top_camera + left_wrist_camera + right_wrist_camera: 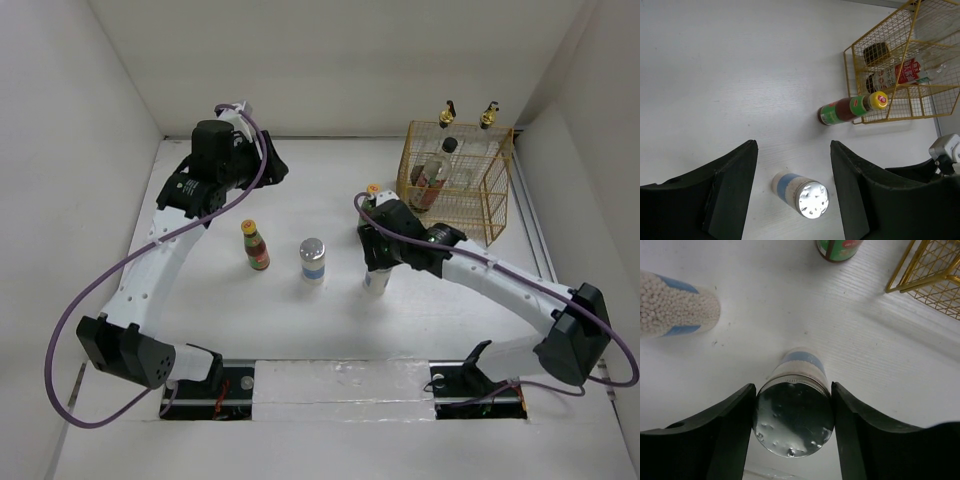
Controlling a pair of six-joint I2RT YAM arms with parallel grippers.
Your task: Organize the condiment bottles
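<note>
White table [330,330], white walls. Right end effector [793,390] gripping the cap of a silver-capped bottle [792,420] standing center-right. Left end effector [792,145] open, empty, over the far left. Second silver-capped bottle [313,260] and sauce bottle [255,245] stand mid-table. Other sauce bottle [372,190] is just beside the yellow basket [490,215], which holds the gold-spout bottles [447,112] and a black-capped bottle [449,146].

bottle cap [792,417]: shiny dented metal | basket [495,210]: yellow wire | table [865,340]: matt, grained
</note>
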